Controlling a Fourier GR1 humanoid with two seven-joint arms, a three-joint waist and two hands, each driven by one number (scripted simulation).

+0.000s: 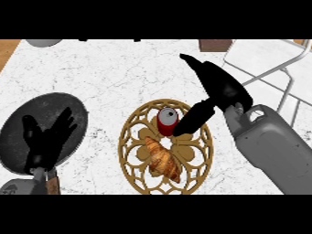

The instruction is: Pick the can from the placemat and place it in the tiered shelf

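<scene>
Left hand (pixel 48 139): fingers spread, idle over dark plate (pixel 13 123), well apart from can. Can (pixel 168 119): upright on placemat (pixel 132 151), above croissant (pixel 164 159). Right hand (pixel 220 87): nearer, thumb touching can's right side, fingers straight, nothing gripped. Tiered shelf (pixel 280 68) far right.

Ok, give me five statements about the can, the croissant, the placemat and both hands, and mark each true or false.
1. The can stands on the gold placemat. True.
2. The croissant lies on the dark round plate. False: it lies on the placemat, just below the can.
3. The right hand is beside the can, a finger reaching down to it. True.
4. The left hand holds the can. False: it shows open over the dark plate, apart from the can.
5. The can is already in the tiered shelf. False: it is on the placemat.
</scene>
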